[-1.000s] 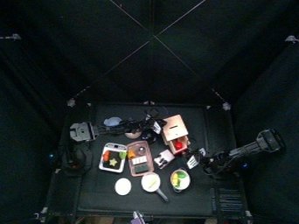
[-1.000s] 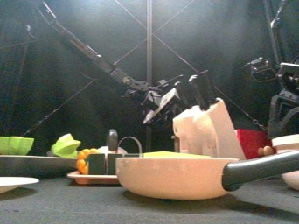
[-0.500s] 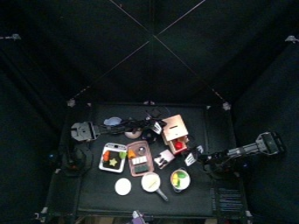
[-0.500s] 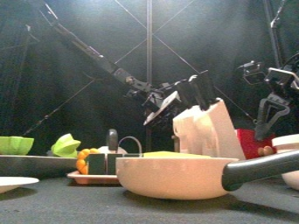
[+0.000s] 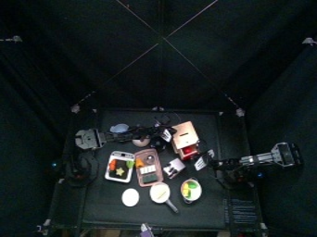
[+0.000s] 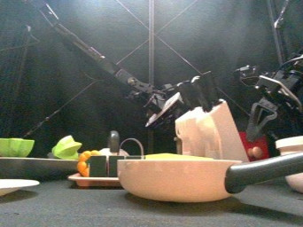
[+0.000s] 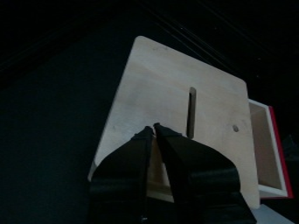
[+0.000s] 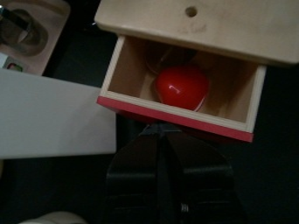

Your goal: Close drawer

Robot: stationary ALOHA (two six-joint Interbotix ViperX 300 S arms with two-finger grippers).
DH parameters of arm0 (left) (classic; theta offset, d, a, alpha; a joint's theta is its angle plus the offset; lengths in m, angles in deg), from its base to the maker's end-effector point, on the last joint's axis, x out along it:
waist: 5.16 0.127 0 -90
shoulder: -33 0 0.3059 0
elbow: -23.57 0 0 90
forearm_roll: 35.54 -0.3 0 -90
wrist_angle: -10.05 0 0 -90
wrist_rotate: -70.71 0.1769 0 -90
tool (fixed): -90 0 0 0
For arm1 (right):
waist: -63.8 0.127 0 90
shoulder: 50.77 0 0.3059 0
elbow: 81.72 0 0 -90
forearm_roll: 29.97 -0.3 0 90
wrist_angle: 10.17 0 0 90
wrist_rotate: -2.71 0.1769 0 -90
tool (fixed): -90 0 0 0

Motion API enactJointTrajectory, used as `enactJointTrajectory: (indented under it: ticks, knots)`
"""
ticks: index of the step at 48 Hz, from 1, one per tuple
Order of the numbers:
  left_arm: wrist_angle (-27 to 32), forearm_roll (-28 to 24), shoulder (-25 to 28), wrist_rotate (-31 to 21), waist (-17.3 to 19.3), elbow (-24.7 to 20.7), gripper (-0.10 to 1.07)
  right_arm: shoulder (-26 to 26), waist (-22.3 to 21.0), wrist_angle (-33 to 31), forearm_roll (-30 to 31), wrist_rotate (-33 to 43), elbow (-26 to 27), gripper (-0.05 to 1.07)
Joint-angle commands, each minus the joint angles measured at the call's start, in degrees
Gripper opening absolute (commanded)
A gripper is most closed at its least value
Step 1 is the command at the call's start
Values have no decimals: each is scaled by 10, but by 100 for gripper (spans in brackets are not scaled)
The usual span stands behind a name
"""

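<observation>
Both arms are mostly black, built of slim tubular links joined by chunkier, blocky joint housings. In the front view the left arm [image 6: 101, 60] shows as a long thin strut with a bulkier wrist cluster, light catching pale highlights along its edges. The right arm [image 6: 270, 84] carries angular black brackets and a boxy wrist. Each gripper has two flat, matte black jaws that taper toward their tips: the left gripper [image 7: 156, 133] and the right gripper [image 8: 163, 133]. From above, the right arm [image 5: 266, 159] shows small pale markings on its housing.
</observation>
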Motion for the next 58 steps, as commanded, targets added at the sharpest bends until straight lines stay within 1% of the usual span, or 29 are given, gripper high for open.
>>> enactJointTrajectory:
  ticks: [1,8,17,25,36,42,58]
  knots:
    - [4,-2,-5,1,-1,-10,59,-2,-21,-2,4,2,11,26]
    - [4,-2,-4,1,-1,-10,59,-12,-45,-3,6,3,13,26]
    - [4,-2,-5,1,-1,-10,58,-40,-72,-3,22,6,17,26]
    - [4,-5,-7,1,-1,-10,58,-67,-91,-1,42,6,35,26]
    - [4,-6,-7,1,-1,-7,59,-101,-100,4,64,4,68,26]
    - [11,-12,-10,1,-1,-7,58,-115,-105,3,66,0,83,26]
    - [4,-17,-24,1,-1,-6,58,-108,-101,3,58,-2,83,26]
